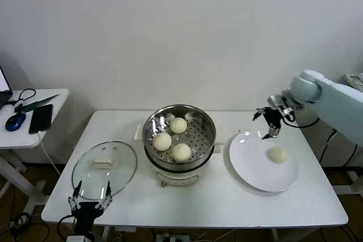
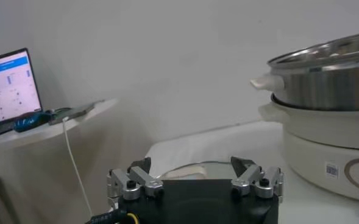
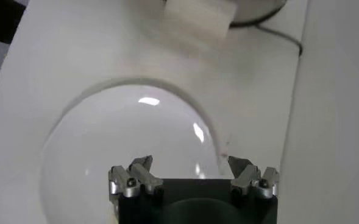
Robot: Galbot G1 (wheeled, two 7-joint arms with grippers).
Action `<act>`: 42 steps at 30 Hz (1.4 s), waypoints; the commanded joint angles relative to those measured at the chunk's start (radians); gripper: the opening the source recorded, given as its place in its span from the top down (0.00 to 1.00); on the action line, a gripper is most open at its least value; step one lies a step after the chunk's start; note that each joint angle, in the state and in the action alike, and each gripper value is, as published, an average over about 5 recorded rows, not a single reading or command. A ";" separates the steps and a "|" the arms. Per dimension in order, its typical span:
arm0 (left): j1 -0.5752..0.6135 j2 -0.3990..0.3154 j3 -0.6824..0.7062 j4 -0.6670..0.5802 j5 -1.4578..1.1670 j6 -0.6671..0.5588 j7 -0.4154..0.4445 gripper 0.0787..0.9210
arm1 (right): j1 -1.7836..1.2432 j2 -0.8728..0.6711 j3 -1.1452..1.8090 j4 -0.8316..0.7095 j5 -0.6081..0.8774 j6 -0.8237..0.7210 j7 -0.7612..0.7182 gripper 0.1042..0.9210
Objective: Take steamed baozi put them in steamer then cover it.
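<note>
The steamer (image 1: 199, 134) stands mid-table on its white pot base (image 1: 177, 178), and three steamed baozi (image 1: 162, 141) lie in it. A fourth baozi (image 1: 278, 154) rests on the white plate (image 1: 255, 171) to the right. The glass cover (image 1: 122, 168) lies flat on the table left of the steamer, white handle up. My right gripper (image 1: 271, 124) hangs open and empty over the plate's far edge, short of that baozi; its wrist view shows the plate (image 3: 124, 140) under the gripper (image 3: 190, 167). My left gripper (image 1: 92, 188) is open at the cover's near rim (image 2: 188, 165), with the steamer (image 2: 325, 79) beyond.
A small side table (image 1: 57, 97) at the far left carries a phone (image 1: 41, 118), a mouse (image 1: 15, 121) and a laptop (image 2: 8, 85). A white side handle of the steamer juts toward the plate. The wall runs close behind the table.
</note>
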 commanded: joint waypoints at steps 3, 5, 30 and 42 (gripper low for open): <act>0.008 -0.007 -0.005 0.003 0.002 0.000 -0.003 0.12 | -0.276 -0.015 0.277 -0.171 -0.176 0.008 -0.020 0.12; 0.007 -0.007 -0.007 0.004 0.002 0.001 -0.004 0.12 | -0.284 0.010 0.288 -0.195 -0.189 0.012 -0.018 0.12; -0.021 -0.006 -0.017 0.027 -0.003 0.017 -0.003 0.12 | -0.244 0.213 0.251 -0.420 -0.294 0.089 -0.003 0.12; -0.023 -0.007 -0.017 0.032 -0.003 0.015 -0.003 0.12 | -0.233 0.230 0.237 -0.447 -0.307 0.099 -0.008 0.14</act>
